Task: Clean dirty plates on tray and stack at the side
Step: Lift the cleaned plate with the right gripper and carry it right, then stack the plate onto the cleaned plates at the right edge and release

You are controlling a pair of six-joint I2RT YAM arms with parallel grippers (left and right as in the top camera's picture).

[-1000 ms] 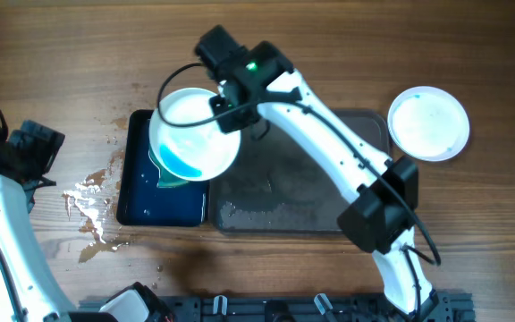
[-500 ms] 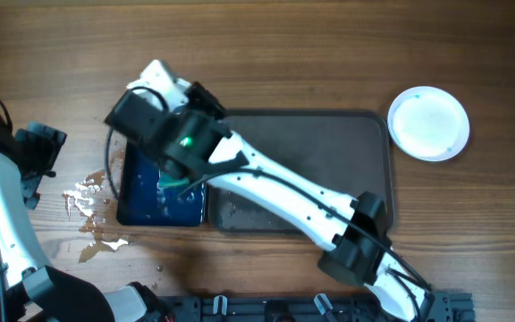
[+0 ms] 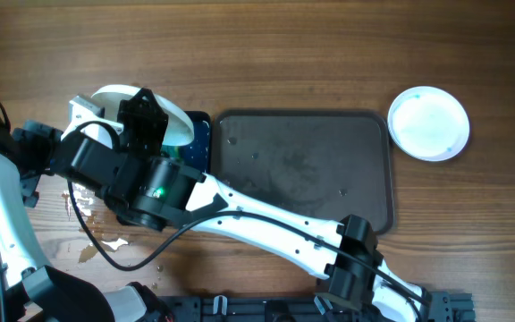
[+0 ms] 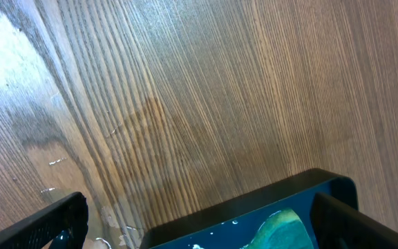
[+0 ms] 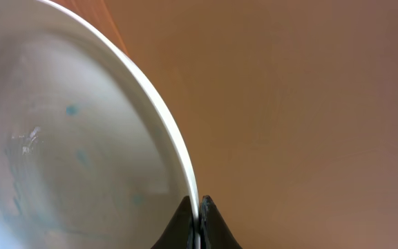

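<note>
2 white round plates are in view. The speckled white round plate (image 5: pixel 81 152) is held by the right gripper (image 5: pixel 200 216), whose 2 dark fingertips (image 5: pixel 183 225) pinch its rim. Blue specks and wet smears show on its inner face. In the overhead view this plate (image 3: pixel 119 98) is at the far left of the brown wooden table (image 3: pixel 329 54), just past the upper left corner of the dark blue rectangular basin (image 3: pixel 199 134). The right arm reaches across the basin and hides most of it. The second white round plate (image 3: pixel 429 122) lies flat on the wood, just beside the upper right corner of the dark grey rectangular tray (image 3: pixel 302 170) and not touching it. Small droplets dot the tray.

The left gripper (image 4: pixel 199 214) has its 2 fingers (image 4: pixel 47 225) spread wide over the wood and one basin corner. A teal-green sponge (image 4: pixel 282 221) shows inside the basin. 1 water puddle (image 3: pixel 88 201) lies on the table left of the basin.
</note>
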